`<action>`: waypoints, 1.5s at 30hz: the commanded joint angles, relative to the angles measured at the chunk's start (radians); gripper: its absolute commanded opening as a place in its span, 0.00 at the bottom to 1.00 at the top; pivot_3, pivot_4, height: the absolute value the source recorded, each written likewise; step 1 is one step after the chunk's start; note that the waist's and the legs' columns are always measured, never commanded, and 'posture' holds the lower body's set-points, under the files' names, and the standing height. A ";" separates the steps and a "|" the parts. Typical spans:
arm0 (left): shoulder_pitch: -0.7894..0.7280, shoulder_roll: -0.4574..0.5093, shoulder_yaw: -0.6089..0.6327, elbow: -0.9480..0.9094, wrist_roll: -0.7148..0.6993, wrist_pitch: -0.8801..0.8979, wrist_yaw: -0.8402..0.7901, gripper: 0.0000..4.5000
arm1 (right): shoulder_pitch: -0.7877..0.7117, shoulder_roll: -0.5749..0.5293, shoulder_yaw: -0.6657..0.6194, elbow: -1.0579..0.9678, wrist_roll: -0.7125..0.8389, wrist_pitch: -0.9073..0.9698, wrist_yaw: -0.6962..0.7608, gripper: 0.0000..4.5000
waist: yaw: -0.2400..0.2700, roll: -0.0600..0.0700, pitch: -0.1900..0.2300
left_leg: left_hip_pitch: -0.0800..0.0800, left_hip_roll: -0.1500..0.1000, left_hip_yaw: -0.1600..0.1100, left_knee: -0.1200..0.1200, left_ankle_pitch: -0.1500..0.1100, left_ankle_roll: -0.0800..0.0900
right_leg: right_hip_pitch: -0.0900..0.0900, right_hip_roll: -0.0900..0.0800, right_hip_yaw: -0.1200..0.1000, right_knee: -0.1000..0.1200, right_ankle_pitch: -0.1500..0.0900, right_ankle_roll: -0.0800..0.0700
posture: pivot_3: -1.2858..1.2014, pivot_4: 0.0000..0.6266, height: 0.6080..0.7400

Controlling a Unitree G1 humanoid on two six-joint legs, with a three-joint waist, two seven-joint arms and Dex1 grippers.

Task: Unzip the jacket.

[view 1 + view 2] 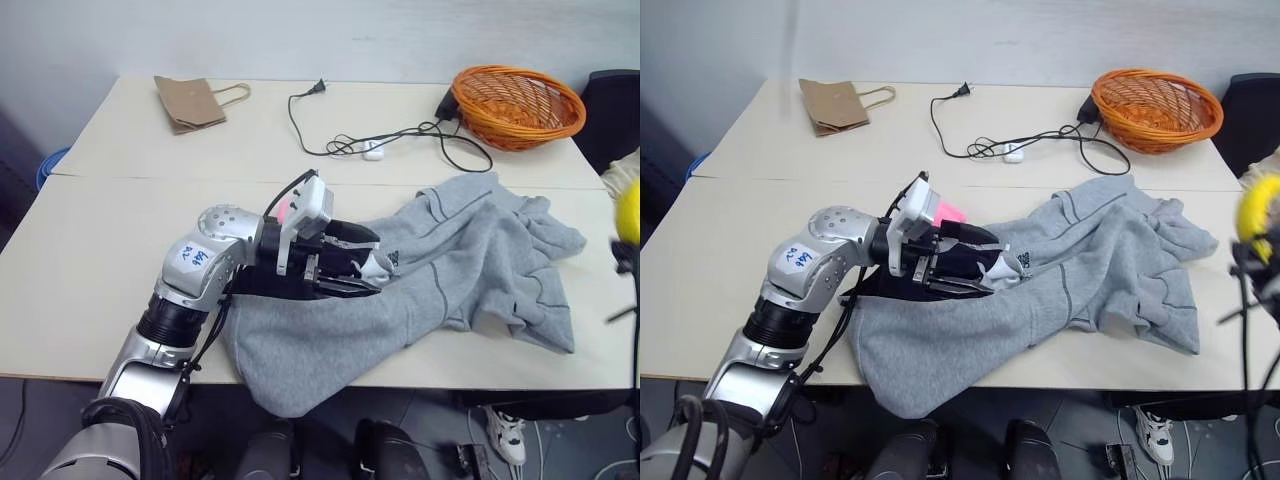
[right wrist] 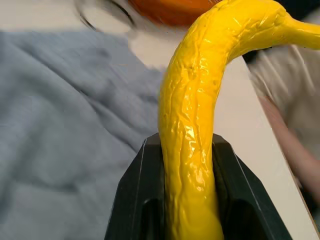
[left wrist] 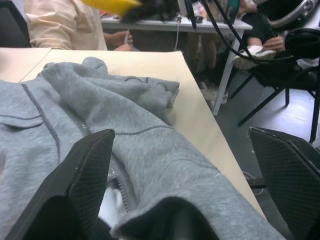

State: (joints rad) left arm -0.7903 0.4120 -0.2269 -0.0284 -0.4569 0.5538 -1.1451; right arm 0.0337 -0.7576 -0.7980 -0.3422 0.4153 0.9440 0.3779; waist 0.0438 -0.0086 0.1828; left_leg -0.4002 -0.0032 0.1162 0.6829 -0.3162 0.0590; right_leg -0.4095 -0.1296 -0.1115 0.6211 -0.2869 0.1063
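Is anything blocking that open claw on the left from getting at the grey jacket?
Nothing visible. The left tool is open right over the jacket, its fingers spread above the fabric near the zip line.

A white sticker [image 1: 194, 257] on the robot's left forearm, left of centre in the head views, carries blue handwritten marks too small to read; the grey jacket's [image 1: 480, 262] small dark chest logo [image 1: 389, 258] is likewise illegible.

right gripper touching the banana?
Touching. Right wrist view: the right gripper is shut on the yellow banana, both fingers pressed against its sides.
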 commanded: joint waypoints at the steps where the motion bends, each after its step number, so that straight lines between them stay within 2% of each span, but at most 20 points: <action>1: 0.024 -0.002 -0.010 -0.085 -0.003 -0.017 0.001 1.00 | 0.061 0.067 -0.059 -0.037 -0.009 -0.029 -0.027 0.15 | -0.015 0.002 -0.001 | 0.001 0.000 0.001 0.000 0.000 0.000 | 0.000 0.000 0.001 0.000 0.000 0.001 | 0.52 0.24 1.00; 6: 0.061 0.017 -0.048 -0.136 0.034 -0.044 -0.004 1.00 | 0.110 0.134 -0.019 -0.035 0.005 -0.030 -0.021 0.15 | -0.030 0.005 -0.003 | 0.008 0.000 0.003 -0.002 0.000 -0.001 | 0.002 -0.002 0.009 -0.001 0.000 0.000 | 0.52 0.24 1.00; 8: 0.067 0.043 -0.083 -0.137 0.098 -0.106 -0.014 1.00 | 0.133 0.157 0.000 -0.023 0.010 -0.057 0.003 0.15 | -0.029 0.005 -0.003 | 0.008 0.001 0.003 -0.002 -0.001 -0.001 | 0.002 -0.002 0.008 -0.001 -0.001 -0.001 | 0.52 0.24 1.00; 15: 0.067 0.040 -0.110 -0.098 0.141 -0.153 -0.015 1.00 | 0.137 0.159 -0.028 0.018 0.024 -0.089 0.007 0.66 | -0.017 0.005 -0.003 | 0.007 0.000 0.002 -0.002 -0.001 0.000 | 0.003 -0.003 0.008 -0.001 -0.001 -0.001 | 0.52 0.24 1.00; 19: 0.054 0.024 -0.158 -0.079 0.200 -0.167 0.000 1.00 | 0.194 0.048 -0.046 -0.002 0.028 -0.085 0.101 0.96 | -0.018 0.006 -0.003 | 0.007 -0.001 0.002 -0.002 -0.001 0.001 | 0.003 -0.003 0.008 -0.001 -0.001 -0.001 | 0.52 0.24 1.00; 20: 0.052 0.020 -0.169 -0.074 0.216 -0.175 0.004 1.00 | 0.219 0.003 -0.048 -0.006 0.022 -0.098 0.143 0.99 | -0.019 0.006 -0.003 | 0.007 -0.001 0.002 -0.002 -0.001 0.001 | 0.003 -0.003 0.008 -0.001 -0.001 -0.001 | 0.52 0.24 1.00; 24: 0.044 0.000 -0.198 -0.060 0.240 -0.179 -0.002 1.00 | 0.299 -0.198 -0.075 0.001 0.002 -0.161 0.342 0.99 | -0.019 0.006 -0.003 | 0.008 0.000 0.003 -0.002 -0.002 0.002 | 0.003 -0.003 0.008 -0.003 -0.001 -0.001 | 0.52 0.24 1.00; 28: 0.019 -0.044 -0.233 -0.038 0.247 -0.157 -0.017 1.00 | 0.271 -0.425 -0.051 0.108 -0.062 -0.292 0.513 0.99 | -0.020 0.006 -0.003 | 0.008 0.000 0.003 -0.002 -0.003 0.004 | 0.004 -0.003 0.008 -0.004 0.000 -0.001 | 0.52 0.24 1.00; 31: -0.020 -0.065 -0.290 -0.045 0.259 -0.100 -0.050 1.00 | 0.153 -0.567 0.086 0.249 -0.116 -0.447 0.560 0.99 | -0.021 0.005 -0.003 | 0.009 0.000 0.002 -0.001 -0.004 0.004 | 0.006 -0.004 0.007 -0.006 0.000 -0.001 | 0.52 0.24 1.00; 34: -0.083 -0.083 -0.394 -0.034 0.356 -0.003 -0.020 1.00 | -0.008 -0.657 0.325 0.392 -0.223 -0.697 0.570 0.99 | -0.019 0.005 -0.002 | 0.010 0.001 0.000 -0.001 -0.004 0.003 | 0.010 -0.005 0.005 -0.009 0.000 -0.001 | 0.52 0.24 1.00; 36: -0.105 -0.103 -0.426 -0.019 0.393 0.011 0.000 1.00 | -0.126 -0.662 0.471 0.471 -0.301 -0.829 0.569 0.99 | -0.018 0.005 -0.002 | 0.010 0.000 -0.001 -0.001 -0.004 0.003 | 0.011 -0.005 0.004 -0.011 0.000 -0.001 | 0.52 0.24 1.00; 40: -0.121 -0.137 -0.475 0.015 0.457 0.035 0.040 1.00 | -0.393 -0.583 0.750 0.638 -0.523 -1.077 0.547 0.99 | -0.024 0.005 -0.002 | 0.009 0.000 -0.001 0.000 -0.004 0.003 | 0.012 -0.004 0.003 -0.012 0.000 0.000 | 0.52 0.24 1.00; 43: -0.103 -0.146 -0.491 0.019 0.487 0.042 0.068 0.88 | -0.546 -0.504 0.877 0.766 -0.651 -1.195 0.517 1.00 | -0.027 0.006 -0.001 | 0.009 0.000 -0.001 0.000 -0.004 0.003 | 0.012 -0.003 0.003 -0.012 0.000 0.000 | 0.52 0.24 1.00; 45: -0.089 -0.146 -0.494 0.006 0.492 0.060 0.073 0.75 | -0.630 -0.461 0.930 0.852 -0.710 -1.245 0.494 1.00 | -0.028 0.008 0.000 | 0.009 0.000 -0.001 0.000 -0.003 0.002 | 0.012 -0.003 0.003 -0.011 0.000 0.000 | 0.52 0.24 1.00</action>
State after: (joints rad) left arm -0.8899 0.2704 -0.7176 0.0088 0.0186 0.5977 -1.0815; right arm -0.5238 -1.2318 0.1052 0.4330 -0.2249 -0.2336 0.9044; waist 0.0157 -0.0009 0.1823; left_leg -0.3908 -0.0033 0.1152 0.6832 -0.3189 0.0606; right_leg -0.3977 -0.1328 -0.1089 0.6109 -0.2869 0.1066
